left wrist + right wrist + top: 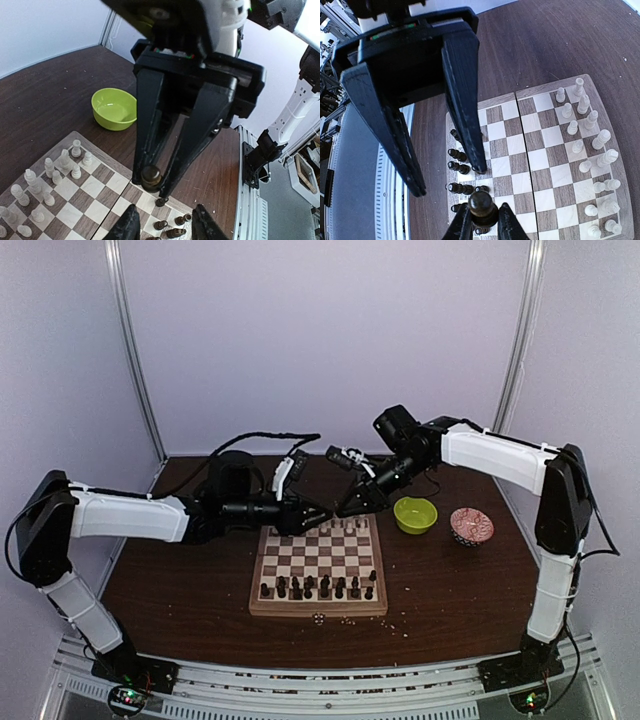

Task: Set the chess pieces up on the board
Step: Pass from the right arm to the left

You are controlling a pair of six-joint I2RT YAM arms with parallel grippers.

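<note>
Right fingers [147,130] clamped on a dark brown piece [482,202], poised above the board [318,612]. Left fingers [462,100] face it, spread apart. Looks like a handover, so the left must close squarely.

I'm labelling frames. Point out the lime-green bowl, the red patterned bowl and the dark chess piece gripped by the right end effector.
lime-green bowl [415,526]: top external view, near wall.
red patterned bowl [471,539]: top external view, near wall.
dark chess piece [482,202]: right wrist view, rounded top.
</note>
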